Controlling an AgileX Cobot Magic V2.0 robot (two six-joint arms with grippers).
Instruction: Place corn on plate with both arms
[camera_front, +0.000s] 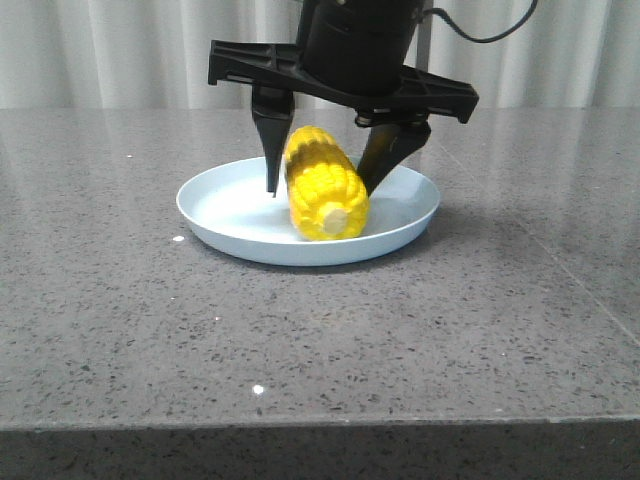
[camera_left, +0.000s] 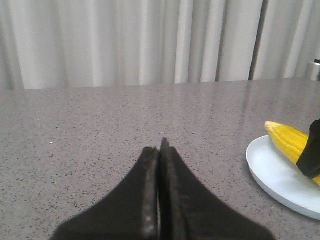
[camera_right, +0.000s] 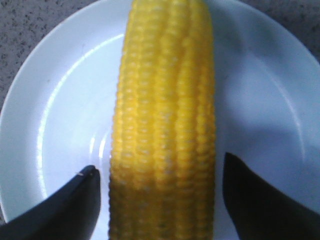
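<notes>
The speckled grey counter (camera_front: 320, 340) is bare along its near edge. Toward its middle, the corn (camera_front: 323, 185) already lies on the plate (camera_front: 225, 205); only withdrawal seems left. The right gripper (camera_front: 320, 180) straddles it, jaws apart. The left gripper (camera_left: 160, 150) is pressed together, empty. Pale curtains (camera_front: 100, 50) hang behind.

A staged test bench: bare speckled grey counter (camera_front: 320, 330) before plain white curtains (camera_left: 125, 40).

No legible text, label, brand, number or sign on anything
</notes>
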